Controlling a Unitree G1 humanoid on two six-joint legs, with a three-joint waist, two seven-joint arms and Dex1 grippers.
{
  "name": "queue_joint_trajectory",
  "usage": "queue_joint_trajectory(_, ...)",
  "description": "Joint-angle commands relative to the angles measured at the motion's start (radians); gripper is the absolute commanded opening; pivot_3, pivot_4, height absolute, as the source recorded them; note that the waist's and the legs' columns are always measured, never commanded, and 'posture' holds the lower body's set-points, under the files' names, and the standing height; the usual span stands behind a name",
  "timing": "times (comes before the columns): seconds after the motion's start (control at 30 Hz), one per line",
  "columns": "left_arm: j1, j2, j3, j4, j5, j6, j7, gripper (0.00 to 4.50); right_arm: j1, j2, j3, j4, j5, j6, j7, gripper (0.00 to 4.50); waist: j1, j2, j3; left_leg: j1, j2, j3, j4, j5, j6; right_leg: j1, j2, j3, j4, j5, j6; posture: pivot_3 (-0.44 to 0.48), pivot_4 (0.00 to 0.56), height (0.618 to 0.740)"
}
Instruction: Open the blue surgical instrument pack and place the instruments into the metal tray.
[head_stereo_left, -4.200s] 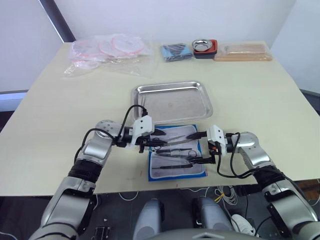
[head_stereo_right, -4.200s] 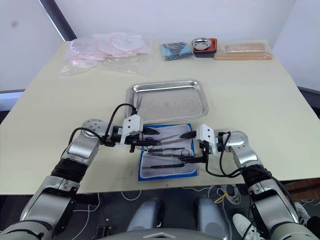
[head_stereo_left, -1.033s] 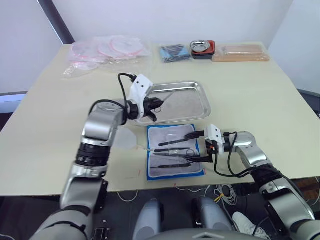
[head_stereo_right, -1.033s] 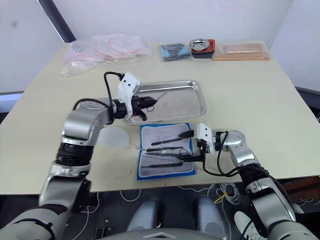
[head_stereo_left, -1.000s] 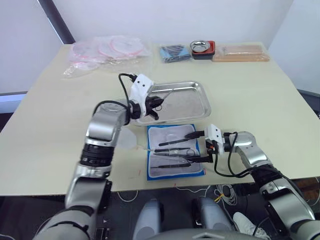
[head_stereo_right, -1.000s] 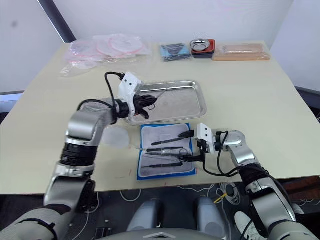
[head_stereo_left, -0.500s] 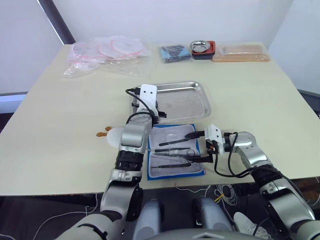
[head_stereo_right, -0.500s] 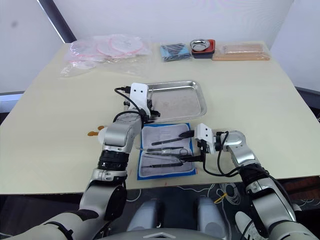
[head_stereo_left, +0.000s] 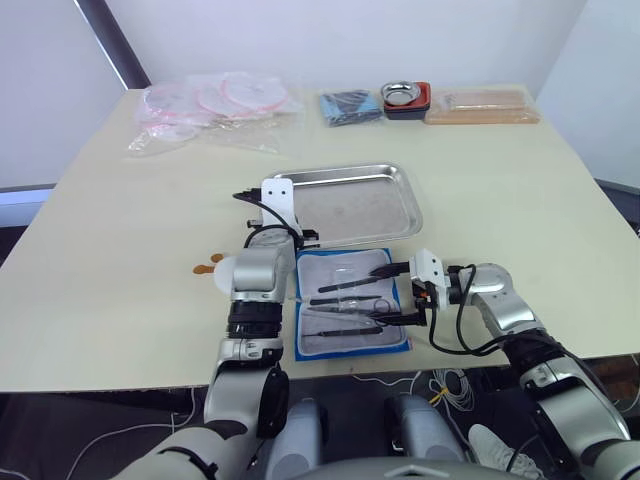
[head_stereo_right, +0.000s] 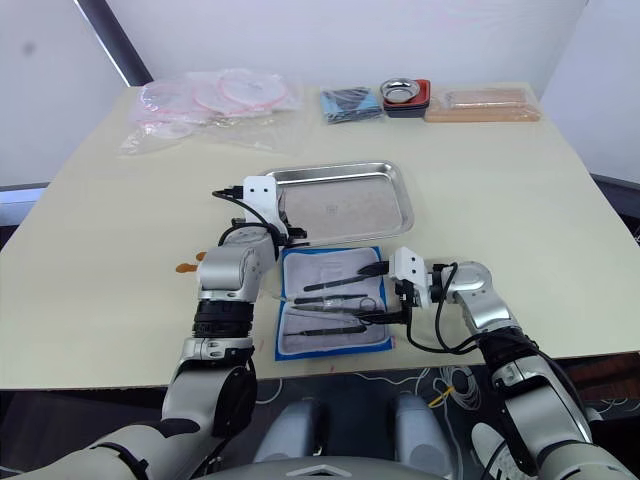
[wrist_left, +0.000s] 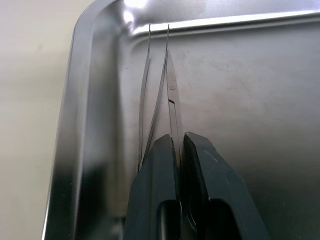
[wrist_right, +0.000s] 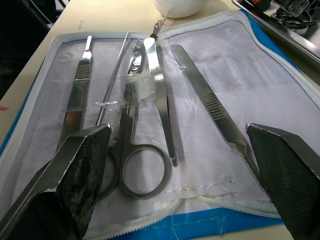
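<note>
Left claw (wrist_left: 179, 150): clenched on thin scissors (wrist_left: 171, 102), tips low over the metal tray (wrist_left: 260, 85) near its corner.
Right claw (wrist_right: 180, 150): spread wide, empty, over the open blue surgical instrument pack (head_stereo_left: 350, 305).
Pack: flat on the tabletop (head_stereo_left: 120, 230), just beside the tray's near rim.
Instruments (wrist_right: 145, 115): under clear pockets; likely light, stiff, slippery.
Hold: probably mid-shank or the ring handles (wrist_right: 142, 172), already out of the pocket.
</note>
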Motion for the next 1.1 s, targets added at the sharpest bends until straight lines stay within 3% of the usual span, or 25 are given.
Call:
queue_joint_trajectory(0.03,-0.014,-0.007,0.006,-0.028,-0.016,0.006,0.005,1.13,0.042,-0.018,0.04,0.089,-0.082,0.028,-0.014,4.5,0.0,0.0,0.0,0.0,0.0,0.0,0.0,0.0,0.0,0.0,0.0,0.0,0.0,0.0,0.0,0.0,0.15,0.74)
queue_joint_trajectory(0.1,-0.011,-0.003,-0.004,-0.038,-0.014,0.008,0.001,2.02,0.042,-0.017,0.04,0.087,-0.082,0.029,-0.014,4.5,-0.001,0.0,0.0,0.0,-0.001,0.0,0.0,0.0,0.0,0.0,-0.001,0.0,0.0,0.0,0.0,0.0,0.15,0.74)
queue_joint_trajectory(0.5,-0.005,0.045,-0.063,-0.116,-0.029,-0.025,-0.096,2.02,0.039,-0.01,0.041,0.088,-0.084,0.029,-0.014,4.5,-0.001,0.0,0.0,-0.001,-0.001,-0.007,0.0,0.0,0.0,0.004,-0.002,-0.008,-0.003,-0.001,0.0,0.0,0.15,0.74)
queue_joint_trajectory(0.67,-0.001,0.071,-0.075,-0.133,-0.039,-0.066,-0.147,2.02,0.04,-0.006,0.041,0.087,-0.084,0.03,-0.018,4.5,-0.002,0.002,0.0,0.0,-0.001,-0.02,-0.001,-0.001,-0.001,0.014,-0.002,-0.021,-0.01,-0.002,-0.003,0.0,0.15,0.74)
queue_joint_trajectory(0.87,0.047,0.175,-0.153,-0.192,-0.098,-0.193,-0.401,2.02,0.046,-0.007,0.037,0.081,-0.082,0.032,-0.02,4.5,-0.001,0.004,-0.002,-0.001,-0.002,-0.033,-0.004,-0.001,-0.01,0.017,-0.002,-0.03,-0.011,-0.008,-0.011,0.0,0.15,0.74)
queue_joint_trajectory(1.1,0.129,0.371,-0.183,-0.226,-0.186,-0.34,-0.738,2.02,0.052,-0.012,0.034,0.075,-0.081,0.031,-0.019,4.5,-0.001,0.007,-0.003,-0.001,-0.004,-0.04,-0.008,0.0,-0.013,0.018,-0.002,-0.032,-0.011,-0.011,-0.013,0.0,0.15,0.74)
